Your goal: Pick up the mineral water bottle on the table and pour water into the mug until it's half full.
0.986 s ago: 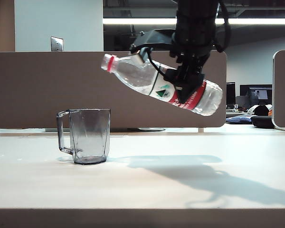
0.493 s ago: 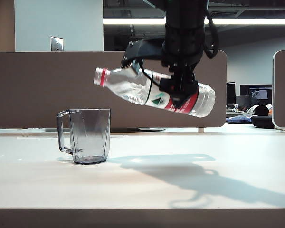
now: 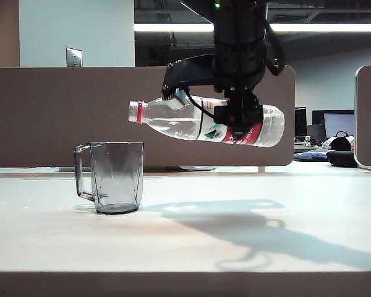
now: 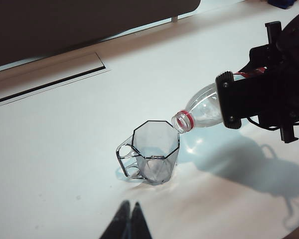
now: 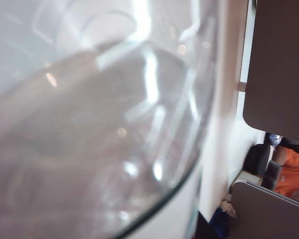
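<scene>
Office backdrop, lights on overhead.
A brown partition (image 3: 62, 117) spans behind, a fluorescent strip light (image 3: 173, 28) glows above, and monitors (image 3: 337, 124) sit far right.

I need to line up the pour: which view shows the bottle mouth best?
Left wrist view: the bottle mouth sits at the mug rim. Exterior shows it side-on, above the mug. Right wrist shows only blurred bottle wall.

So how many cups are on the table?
1. The mug stands on the table, just below the mouth of the bottle that the right gripper holds.
</scene>
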{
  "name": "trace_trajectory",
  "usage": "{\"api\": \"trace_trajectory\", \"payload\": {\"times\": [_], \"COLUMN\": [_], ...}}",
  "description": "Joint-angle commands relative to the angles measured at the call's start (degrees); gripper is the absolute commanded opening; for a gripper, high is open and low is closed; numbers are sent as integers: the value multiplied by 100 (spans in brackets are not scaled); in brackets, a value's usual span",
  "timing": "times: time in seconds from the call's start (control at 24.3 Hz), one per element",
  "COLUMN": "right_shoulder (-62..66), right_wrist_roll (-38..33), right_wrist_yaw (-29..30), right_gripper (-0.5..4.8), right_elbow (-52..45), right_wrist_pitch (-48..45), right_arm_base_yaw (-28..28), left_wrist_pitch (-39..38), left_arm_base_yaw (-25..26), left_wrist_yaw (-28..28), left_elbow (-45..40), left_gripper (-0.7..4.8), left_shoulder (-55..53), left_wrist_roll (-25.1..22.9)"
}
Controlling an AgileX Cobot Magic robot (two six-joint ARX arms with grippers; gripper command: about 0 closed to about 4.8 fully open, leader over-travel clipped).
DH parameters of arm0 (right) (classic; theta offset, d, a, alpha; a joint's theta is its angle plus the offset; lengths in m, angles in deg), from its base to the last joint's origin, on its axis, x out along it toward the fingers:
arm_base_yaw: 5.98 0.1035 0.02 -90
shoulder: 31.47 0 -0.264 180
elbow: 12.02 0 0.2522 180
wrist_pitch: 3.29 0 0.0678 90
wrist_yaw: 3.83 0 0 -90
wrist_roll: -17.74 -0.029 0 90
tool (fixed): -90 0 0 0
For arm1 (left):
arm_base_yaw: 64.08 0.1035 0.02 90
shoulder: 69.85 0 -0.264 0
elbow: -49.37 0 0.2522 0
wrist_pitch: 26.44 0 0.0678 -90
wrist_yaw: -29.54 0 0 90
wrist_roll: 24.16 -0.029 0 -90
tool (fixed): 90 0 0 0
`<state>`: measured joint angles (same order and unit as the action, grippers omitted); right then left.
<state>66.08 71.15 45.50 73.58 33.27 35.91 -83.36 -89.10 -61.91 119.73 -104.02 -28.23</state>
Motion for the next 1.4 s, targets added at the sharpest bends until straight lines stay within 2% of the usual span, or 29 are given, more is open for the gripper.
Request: {"api": "trace_trajectory", "payload": {"times": [0.04, 0.29, 1.4], "right_shoulder": [-50, -48, -39], "right_wrist_roll": [238, 553, 511], "right_wrist_yaw": [-299, -417, -750], "right_gripper": [278, 278, 278], "right_elbow": [59, 59, 59], "right_wrist_pitch": [-254, -424, -509], "right_arm_base_yaw": [4, -2, -46], "left_wrist_pitch": [-7, -190, -306], "left_arm_base_yaw": [-9, -9, -184], "left_wrist_yaw": [-31, -28, -26], "left_elbow": [46, 44, 46], "left_gripper": [-5, -5, -5], "left_shoulder": [61, 122, 203], "left_wrist_roll": [2, 0, 0]}}
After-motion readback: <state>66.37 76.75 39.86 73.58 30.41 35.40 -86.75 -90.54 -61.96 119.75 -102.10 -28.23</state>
